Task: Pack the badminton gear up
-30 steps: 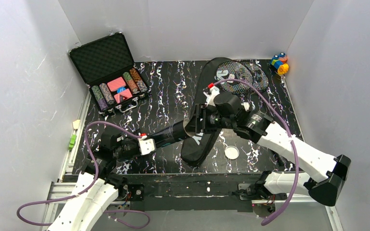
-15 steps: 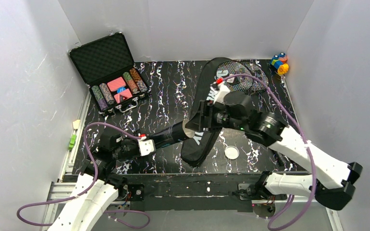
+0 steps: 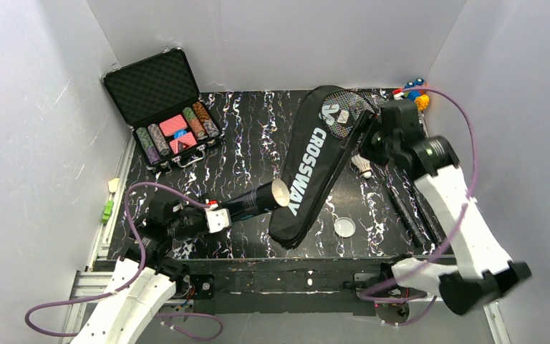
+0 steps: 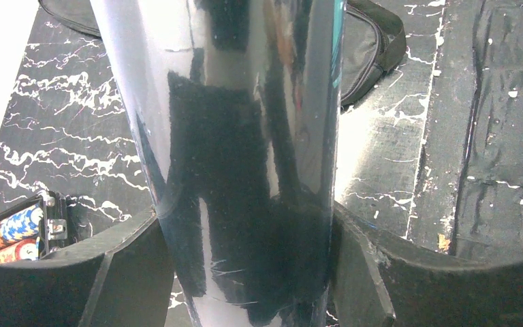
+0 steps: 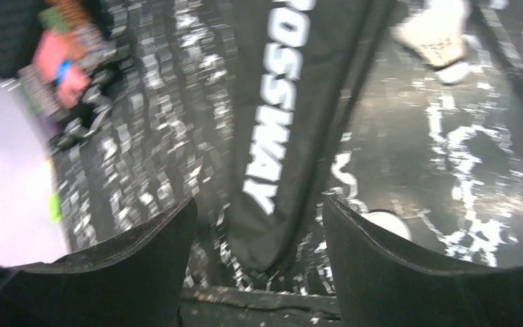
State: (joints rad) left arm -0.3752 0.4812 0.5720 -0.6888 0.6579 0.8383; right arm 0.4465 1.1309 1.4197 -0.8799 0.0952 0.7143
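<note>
The left tool is clamped round the dark tube, holding it nearly level above the worktop with its open mouth facing the CROSSWAY bag, probably so shuttlecocks can be fed in; the right tool hangs partly open and empty near a shuttlecock lying just beside the bag, likely its pickup

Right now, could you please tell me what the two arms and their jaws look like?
The left arm and right arm both have white shells over their long links, with black joints and wrist housings. A purple cable loops loosely along each one, ending in a small red connector near the wrist. The jaws are matte black, broad and curved.
</note>
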